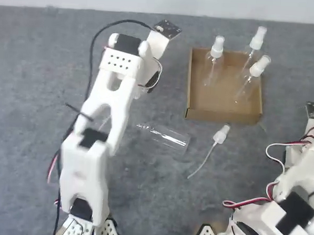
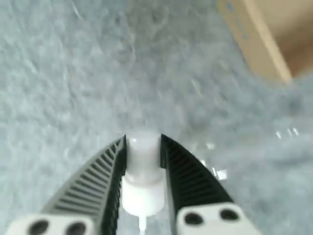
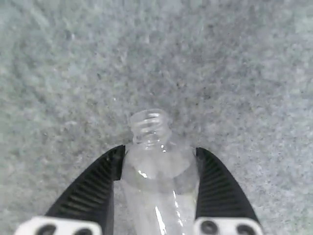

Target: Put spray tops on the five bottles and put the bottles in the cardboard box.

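A grey, fuzzy mat [image 1: 38, 79] is spread over the whole table. A strip of pale wall [image 1: 152, 1] is seen along the far edge.

A cardboard box [image 1: 223, 114] is set on the far right of the mat. Three bottles [image 1: 215, 57] with white tops on are stood up inside it, one at the far left of the box and two on its right side.

A clear bottle with no top [image 1: 164, 136] is laid on its side in the middle of the mat, just near-left of the box. A loose spray top [image 1: 221, 134] with a long thin tube is laid to the right of it, close to the near wall of the box and apart from the bottle.

The left arm [image 1: 113, 94] is stretched out toward the far middle, left of the box. A white spray top [image 2: 143, 171] is pinched tight between the black fingers of the left gripper [image 2: 142, 139]. A box corner [image 2: 254, 44] is seen past it. Some shiny glints are seen beside the fingers; these may be the lying bottle.

The right arm [image 1: 295, 198] is folded at the near right corner. An open bottle [image 3: 156, 166] is laid between the open fingers of the right gripper [image 3: 159, 152], on bare mat, with its screw neck left uncovered.
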Robot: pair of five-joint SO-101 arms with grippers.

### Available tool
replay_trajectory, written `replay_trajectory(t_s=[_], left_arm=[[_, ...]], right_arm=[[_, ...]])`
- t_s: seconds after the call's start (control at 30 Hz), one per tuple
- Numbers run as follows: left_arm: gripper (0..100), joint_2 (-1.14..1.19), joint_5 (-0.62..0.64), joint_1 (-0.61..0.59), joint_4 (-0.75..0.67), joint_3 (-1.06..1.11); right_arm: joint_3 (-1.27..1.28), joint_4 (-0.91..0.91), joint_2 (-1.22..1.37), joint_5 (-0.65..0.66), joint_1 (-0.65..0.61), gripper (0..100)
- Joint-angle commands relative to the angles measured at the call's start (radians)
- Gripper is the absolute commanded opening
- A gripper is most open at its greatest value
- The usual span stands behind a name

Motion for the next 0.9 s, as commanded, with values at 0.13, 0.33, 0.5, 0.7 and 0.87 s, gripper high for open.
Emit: replay_trajectory(t_s=[0.13,0.33,0.5,0.7,0.87], left_arm=[[1,-0.830,0.006,-0.035,-0.348,0.960],[1,-1.169,0.009,-0.101,-0.427,1.316],[1,-1.289,0.015,-0.109,-0.516,1.531],[1,-1.339,0.017,-0.130,-0.583,1.652],[1,-1.343,0.015,-0.132,-0.595,1.676]], right_arm=[[-0.175,-0.008,0.081,-0.041,-0.094,11.1],[-0.184,-0.007,0.150,-0.040,-0.096,22.1],[-0.210,0.051,0.134,-0.035,-0.113,27.3],[-0.379,0.325,0.084,-0.023,-0.159,27.1],[-0.399,0.441,0.082,0.149,-0.124,27.1]])
